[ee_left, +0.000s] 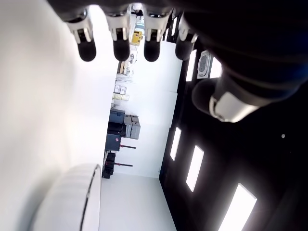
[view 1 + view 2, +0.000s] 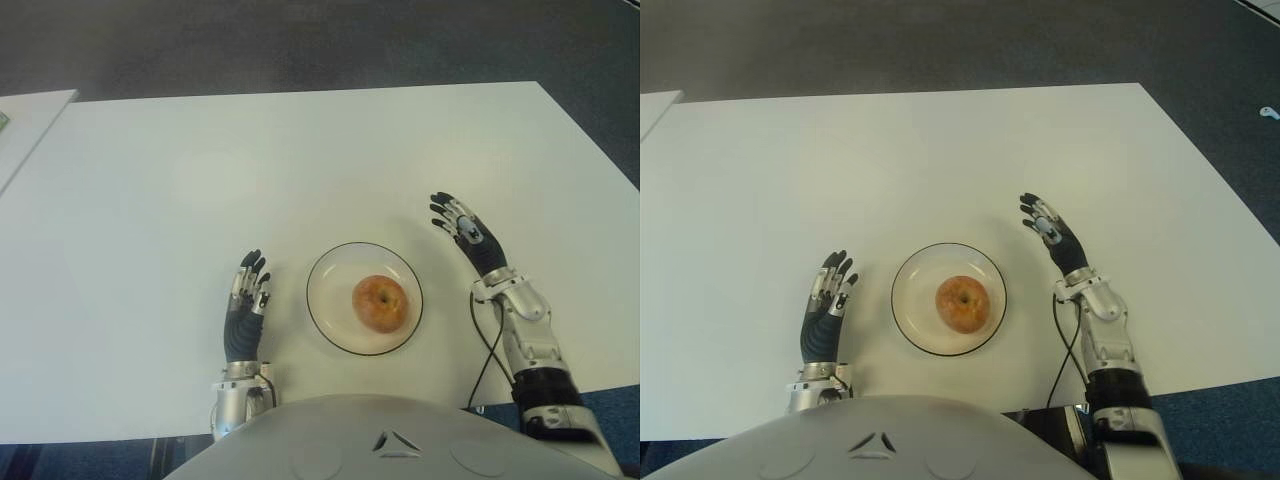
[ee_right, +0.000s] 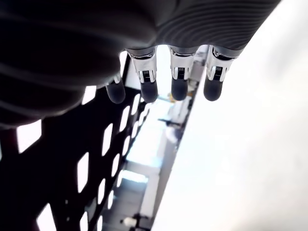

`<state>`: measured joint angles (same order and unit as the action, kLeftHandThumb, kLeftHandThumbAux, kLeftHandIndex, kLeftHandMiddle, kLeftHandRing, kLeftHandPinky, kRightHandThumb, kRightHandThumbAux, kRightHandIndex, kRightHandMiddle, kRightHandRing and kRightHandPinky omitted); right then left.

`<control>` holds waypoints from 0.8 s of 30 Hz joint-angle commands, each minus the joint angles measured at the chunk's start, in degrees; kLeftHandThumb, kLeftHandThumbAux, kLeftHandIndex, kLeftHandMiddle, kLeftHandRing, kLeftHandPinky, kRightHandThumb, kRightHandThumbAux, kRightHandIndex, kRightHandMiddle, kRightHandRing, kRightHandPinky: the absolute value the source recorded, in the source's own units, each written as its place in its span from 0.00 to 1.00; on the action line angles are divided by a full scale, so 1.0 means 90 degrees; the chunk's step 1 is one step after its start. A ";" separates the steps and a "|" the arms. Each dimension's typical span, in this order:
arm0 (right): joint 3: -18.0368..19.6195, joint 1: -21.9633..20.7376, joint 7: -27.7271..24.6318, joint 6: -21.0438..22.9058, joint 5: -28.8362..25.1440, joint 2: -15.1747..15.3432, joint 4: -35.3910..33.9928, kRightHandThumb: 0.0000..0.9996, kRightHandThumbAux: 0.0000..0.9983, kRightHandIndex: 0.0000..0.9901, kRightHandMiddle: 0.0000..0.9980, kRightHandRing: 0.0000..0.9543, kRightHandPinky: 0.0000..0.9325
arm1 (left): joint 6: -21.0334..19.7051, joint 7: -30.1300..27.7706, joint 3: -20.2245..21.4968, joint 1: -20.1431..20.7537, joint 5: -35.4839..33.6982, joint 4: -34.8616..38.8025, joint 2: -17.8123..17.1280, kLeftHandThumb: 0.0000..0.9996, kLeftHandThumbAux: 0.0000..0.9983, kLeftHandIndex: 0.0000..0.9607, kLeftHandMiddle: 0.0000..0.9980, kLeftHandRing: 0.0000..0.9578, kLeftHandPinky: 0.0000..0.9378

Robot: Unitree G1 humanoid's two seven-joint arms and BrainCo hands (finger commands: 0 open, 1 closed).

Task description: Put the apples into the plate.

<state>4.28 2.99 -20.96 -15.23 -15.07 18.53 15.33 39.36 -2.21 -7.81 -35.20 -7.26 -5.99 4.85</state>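
- The plate [image 2: 330, 265] sits on the surface [image 2: 300, 160], between the two hands.
- The apple [image 2: 380, 302] lies in the plate, toward the side nearer the right hand [image 2: 466, 232].
- The left hand [image 2: 246, 305] shows just beside the plate, on its left, fingers extended and holding nothing.
- The right hand shows near the plate's right, slightly farther from the robot than the plate, fingers spread and holding nothing.
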 commanded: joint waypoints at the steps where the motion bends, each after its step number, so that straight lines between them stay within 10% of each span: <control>1: 0.0214 0.0391 0.0343 0.0536 -0.0327 -0.0529 -0.0281 0.05 0.26 0.00 0.00 0.00 0.00 | -0.0216 -0.0065 0.0103 -0.0145 -0.0064 -0.0070 -0.0038 0.13 0.50 0.07 0.04 0.02 0.03; 24: 0.0164 0.0919 0.0222 0.0399 0.0060 -0.0988 -0.0403 0.02 0.28 0.00 0.00 0.00 0.00 | 0.0008 -0.0238 0.0428 -0.0101 -0.0207 -0.0138 -0.0035 0.16 0.46 0.14 0.01 0.00 0.00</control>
<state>6.46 9.97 -18.54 -11.89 -15.78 10.50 10.02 39.94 -3.99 -4.61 -35.55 -9.00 -5.79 4.33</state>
